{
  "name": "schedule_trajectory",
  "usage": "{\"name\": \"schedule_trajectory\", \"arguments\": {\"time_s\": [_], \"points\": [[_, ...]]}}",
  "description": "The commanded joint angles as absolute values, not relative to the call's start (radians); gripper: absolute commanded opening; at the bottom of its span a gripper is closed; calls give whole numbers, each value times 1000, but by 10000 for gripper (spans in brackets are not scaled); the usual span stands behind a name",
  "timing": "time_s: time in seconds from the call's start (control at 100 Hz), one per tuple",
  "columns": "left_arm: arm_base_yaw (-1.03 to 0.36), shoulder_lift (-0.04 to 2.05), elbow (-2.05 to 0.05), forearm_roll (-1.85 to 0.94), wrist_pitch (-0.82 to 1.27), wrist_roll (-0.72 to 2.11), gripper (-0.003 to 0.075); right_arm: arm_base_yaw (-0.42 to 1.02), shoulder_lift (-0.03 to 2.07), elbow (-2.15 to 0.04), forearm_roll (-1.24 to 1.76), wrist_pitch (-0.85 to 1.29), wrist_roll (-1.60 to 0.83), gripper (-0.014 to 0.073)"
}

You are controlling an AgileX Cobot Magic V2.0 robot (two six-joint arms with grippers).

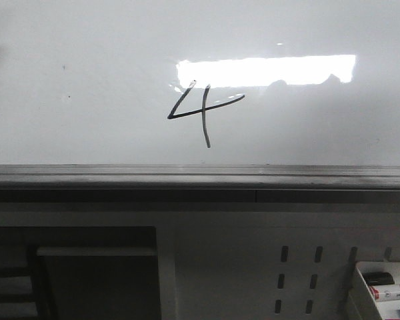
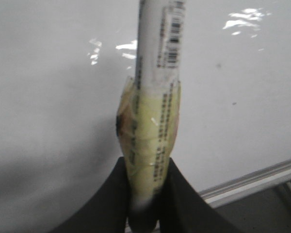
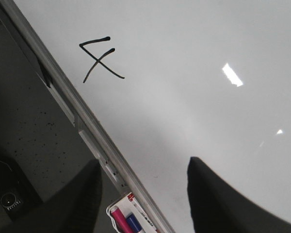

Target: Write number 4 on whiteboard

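Left gripper (image 2: 148, 194) grips marker (image 2: 157, 73); number 4 (image 1: 201, 112) marks whiteboard (image 1: 87, 87).

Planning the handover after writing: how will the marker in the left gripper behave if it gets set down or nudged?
The marker looks like a stiff round tube, so it would probably roll on a flat surface. Its glossy barrel seems slippery; the yellowish tape wrap between the left gripper fingers likely helps grip. It appears light, so a nudge should shift it easily.
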State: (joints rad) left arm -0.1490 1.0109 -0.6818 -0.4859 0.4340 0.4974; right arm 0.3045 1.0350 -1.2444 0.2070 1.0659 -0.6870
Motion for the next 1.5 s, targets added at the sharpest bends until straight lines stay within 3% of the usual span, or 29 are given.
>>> {"name": "schedule_trajectory", "arguments": {"time_s": [0.0, 0.77, 0.89, 1.1, 1.15, 1.49], "points": [[-103, 1018, -697, -531, 354, 480, -20, 299, 1021, -1248, 210, 1012, -684, 351], [-85, 1197, -698, -568, 333, 480, -11, 299, 1021, -1208, 210, 1008, -684, 351], [-85, 1202, -698, -568, 327, 480, 63, 299, 1021, -1208, 210, 1008, -684, 351], [-85, 1199, -714, -565, 334, 480, 335, 299, 1021, -1208, 210, 1001, -680, 351], [-83, 1197, -726, -556, 345, 480, 366, 299, 1021, -1208, 206, 1001, -669, 350], [-83, 1051, -932, -296, 695, 403, 378, 203, 947, -1192, -68, 1025, -208, 341]]}}
